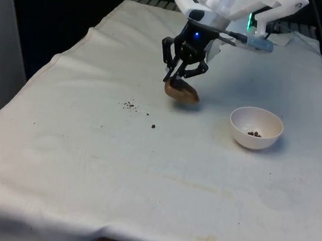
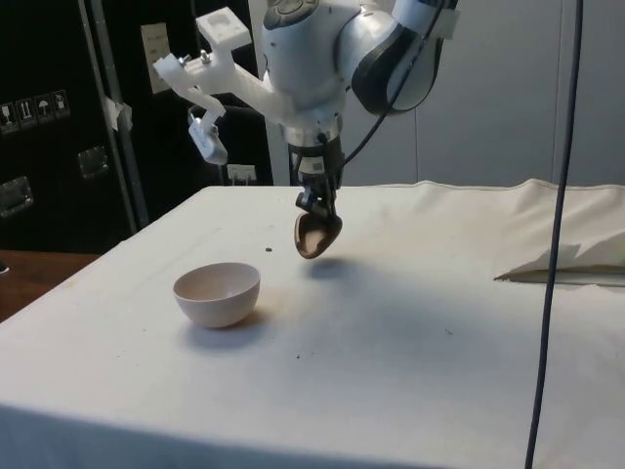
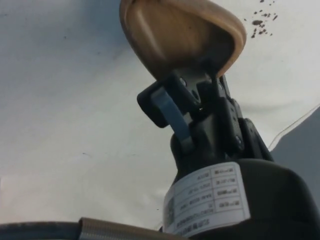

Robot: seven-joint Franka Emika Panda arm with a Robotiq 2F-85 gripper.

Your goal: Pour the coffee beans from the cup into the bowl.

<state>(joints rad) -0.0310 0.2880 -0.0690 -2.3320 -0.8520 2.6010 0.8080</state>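
Observation:
My gripper [image 1: 177, 80] is shut on the rim of a brown wooden cup [image 1: 182, 92], which hangs tilted on its side just above the cloth. The side view shows the cup [image 2: 314, 234] under the gripper [image 2: 318, 207], its mouth turned sideways. In the wrist view the cup [image 3: 185, 35] is pinched between the fingers [image 3: 172, 112], and its inside looks empty. A white bowl [image 1: 255, 127] stands apart at the front view's right with a few coffee beans [image 1: 254, 133] in its bottom. The bowl [image 2: 217, 292] sits nearer the side camera than the cup.
Spilled coffee beans and crumbs [image 1: 130, 105] lie on the white cloth at the front view's left of the cup, with a single bean [image 1: 153, 126] nearer the front. The same scatter of beans [image 3: 260, 22] shows beyond the cup in the wrist view. A black cable [image 2: 555, 225] hangs at the side view's right.

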